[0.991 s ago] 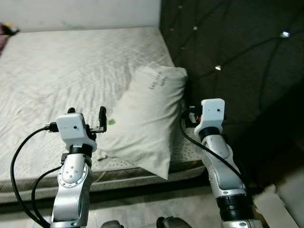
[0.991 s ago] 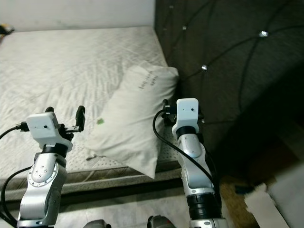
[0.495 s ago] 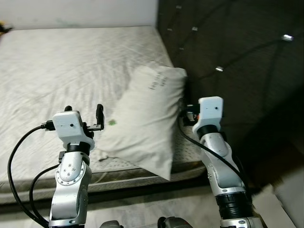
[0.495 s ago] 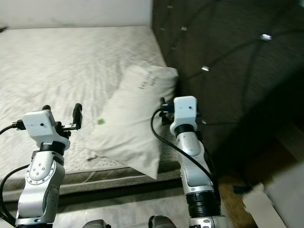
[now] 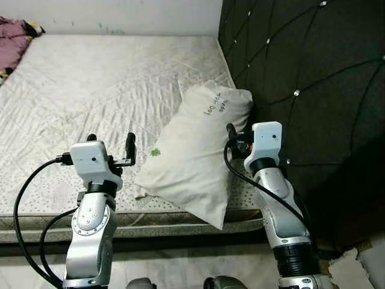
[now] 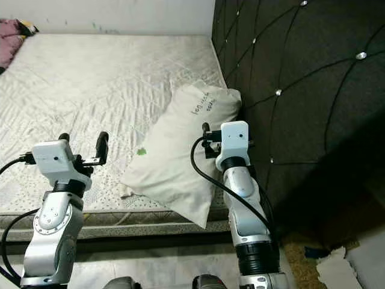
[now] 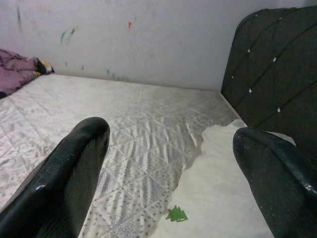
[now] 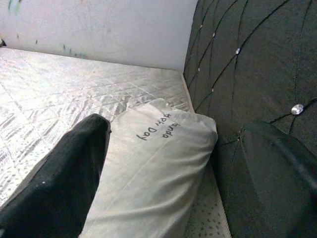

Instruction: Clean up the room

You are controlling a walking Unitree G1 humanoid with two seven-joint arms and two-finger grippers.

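Pillow (image 5: 198,150) on mattress (image 5: 96,90), both pincers open, apart

A bed (image 5: 90,78) with a pale quilted mattress is filling the left and centre of the frame. A dark tufted headboard (image 5: 301,72) is standing along the right. A scuffed white wall (image 7: 124,34) is running across the top. Pale floor (image 5: 36,271) is showing at the bottom.

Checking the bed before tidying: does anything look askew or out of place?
Yes. The pillow lies slanted beside the headboard, its lower corner hanging over the mattress edge. A purple bundle of cloth sits at the far corner. Both grippers hover open near the pillow.
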